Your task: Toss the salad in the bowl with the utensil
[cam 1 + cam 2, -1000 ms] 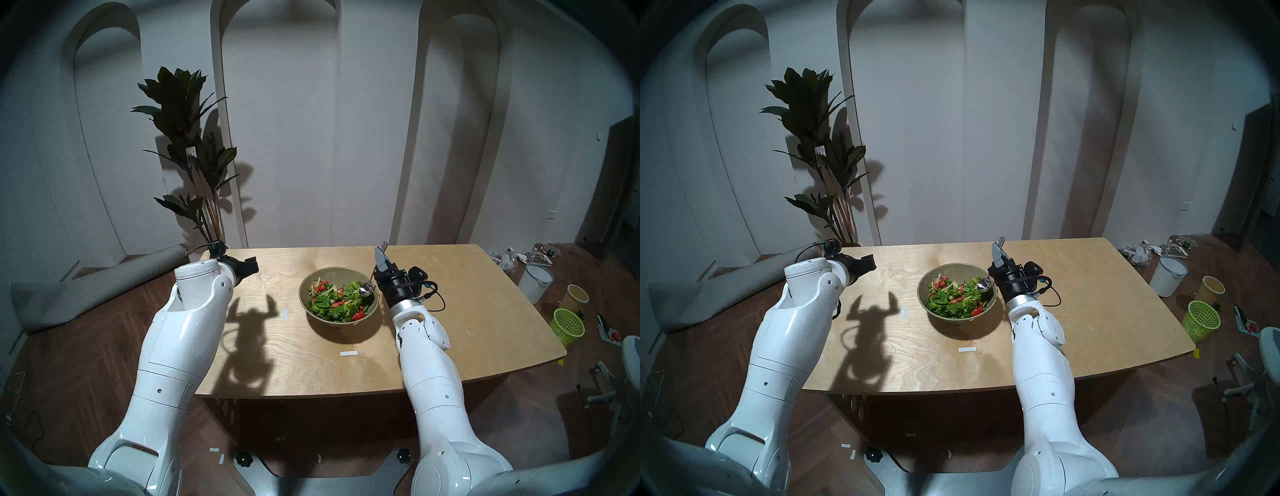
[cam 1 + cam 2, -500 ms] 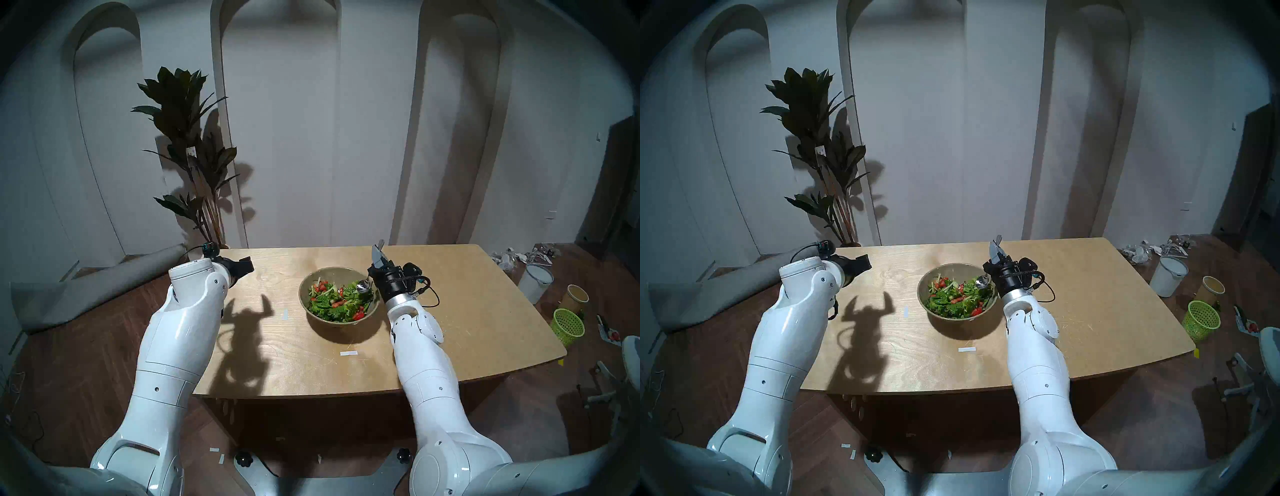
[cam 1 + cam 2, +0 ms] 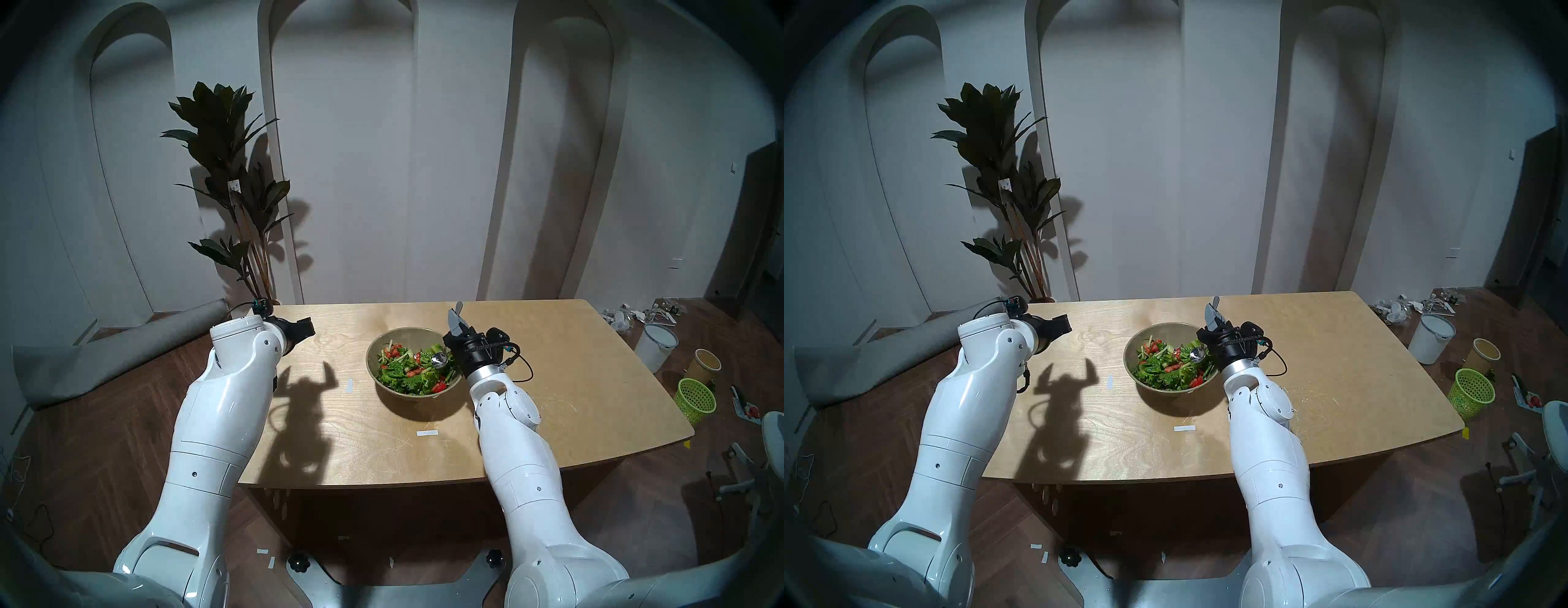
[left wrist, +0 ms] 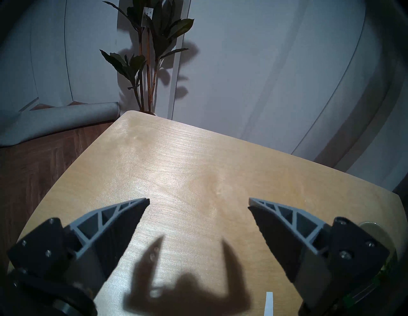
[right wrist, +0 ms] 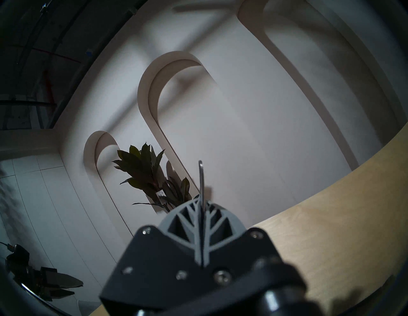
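Right gripper (image 3: 455, 319) pinching spoon (image 3: 439, 361) by handle, head over salad (image 3: 413, 368) at right of bowl (image 3: 392, 392), mid-worktop. Left gripper (image 4: 199, 202) spread, idle (far left). Risks: thin handle twisting in grip, leaves flicked over rim, unheld bowl sliding.

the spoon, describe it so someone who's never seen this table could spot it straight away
On the wooden table stands one olive-beige bowl of salad. At its right side the right gripper clamps the spoon, head over the leaves. It is the only shiny silver thing there.
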Robot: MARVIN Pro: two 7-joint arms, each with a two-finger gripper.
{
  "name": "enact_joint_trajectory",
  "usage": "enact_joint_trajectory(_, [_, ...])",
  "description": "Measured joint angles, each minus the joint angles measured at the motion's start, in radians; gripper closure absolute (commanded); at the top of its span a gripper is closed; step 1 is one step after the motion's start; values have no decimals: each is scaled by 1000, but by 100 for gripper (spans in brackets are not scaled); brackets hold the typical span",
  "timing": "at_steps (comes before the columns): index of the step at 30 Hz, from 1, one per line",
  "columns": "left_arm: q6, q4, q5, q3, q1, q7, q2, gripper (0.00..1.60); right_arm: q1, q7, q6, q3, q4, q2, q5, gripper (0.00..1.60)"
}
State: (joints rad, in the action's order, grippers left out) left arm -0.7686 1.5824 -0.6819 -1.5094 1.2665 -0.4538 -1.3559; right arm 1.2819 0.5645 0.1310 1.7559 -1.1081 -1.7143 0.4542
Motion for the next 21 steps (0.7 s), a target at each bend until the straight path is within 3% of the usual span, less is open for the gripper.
enact_joint_trajectory(21, [-5, -1, 3, 7, -6, -4, -5, 0, 74, -121, -3, -66, -96, 41, 21, 160])
